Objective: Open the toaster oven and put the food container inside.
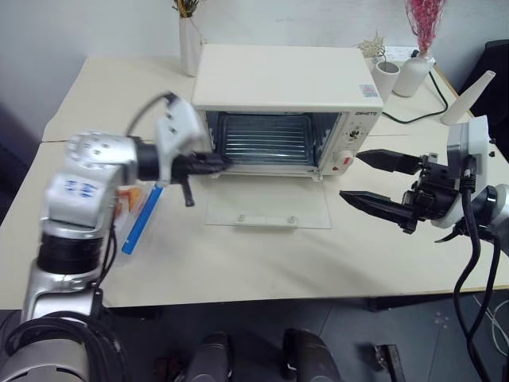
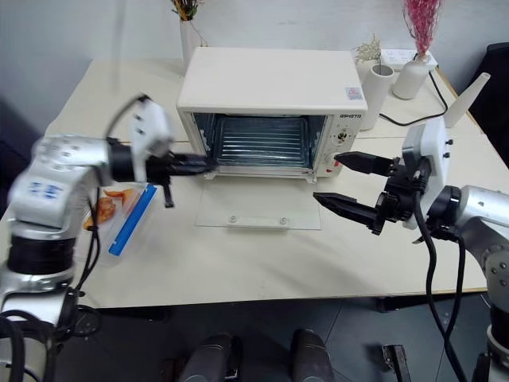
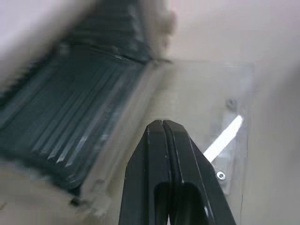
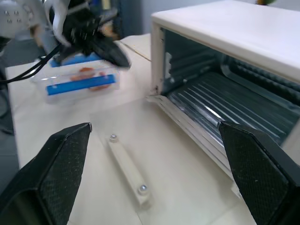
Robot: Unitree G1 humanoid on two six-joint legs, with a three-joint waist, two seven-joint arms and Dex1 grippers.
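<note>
Toaster oven (image 2: 270, 95) open, glass door (image 2: 258, 208) flat on the table (image 2: 262, 270). Food container (image 2: 121, 208) on the table left of the oven, seemingly just under the left gripper (image 2: 203, 165), not held; its 2 fingers pressed together. Right gripper (image 2: 338, 180) spread wide, empty, near the oven's right front

Both arms are built of rounded silver-grey segments with black joints; the left arm (image 1: 79, 191) carries small blue markings. Each wrist bears a white housing. Black cables loop along the right arm (image 2: 469, 215). The tapered fingers (image 4: 61, 168) are black, with a finely textured surface.
</note>
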